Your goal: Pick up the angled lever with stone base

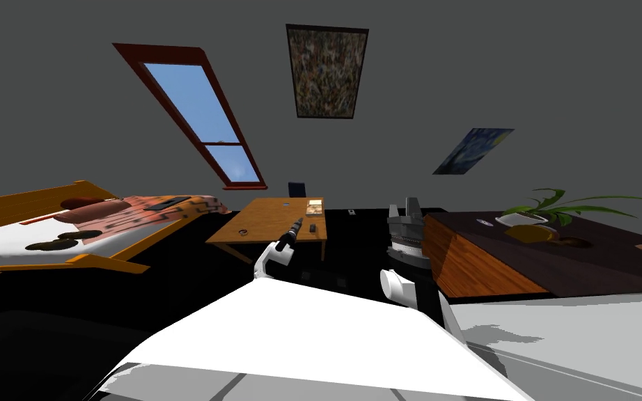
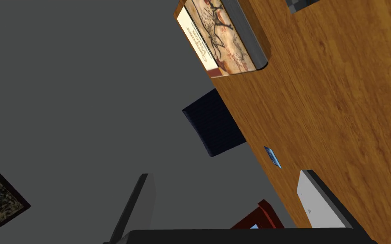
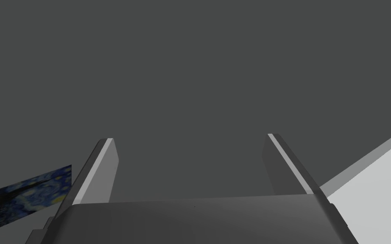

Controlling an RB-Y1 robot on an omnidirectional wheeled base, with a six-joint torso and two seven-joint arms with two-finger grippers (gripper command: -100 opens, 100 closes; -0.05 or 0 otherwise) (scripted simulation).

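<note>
Left hand (image 2: 226,173) first: fingers spread wide with nothing between them, stretched out low over the near part of the wooden bench (image 2: 339,106). Just beside it in the head view sits a small dark thing (image 1: 312,227), too small to read for shape or heading. Further along the bench top lies a flat picture book (image 2: 220,34), and nearer the far edge a little blue card (image 2: 272,156). Over on the bench's other near corner there's a thin looped thing (image 1: 243,232). Which of these small pieces is the task's thing I cannot tell, nor which way its long axis runs. Behind the bench stands a dark blue chair (image 2: 216,127). Nothing lies between the left hand and the bench top. Right hand (image 3: 190,136) now: raised upright, fingers wide apart and holding nothing, close beside the wooden flank of a dark-topped dresser (image 1: 480,264) that carries a potted plant (image 1: 549,205). Well off to the left, a bed (image 1: 34,237) with an orange frame.
</note>
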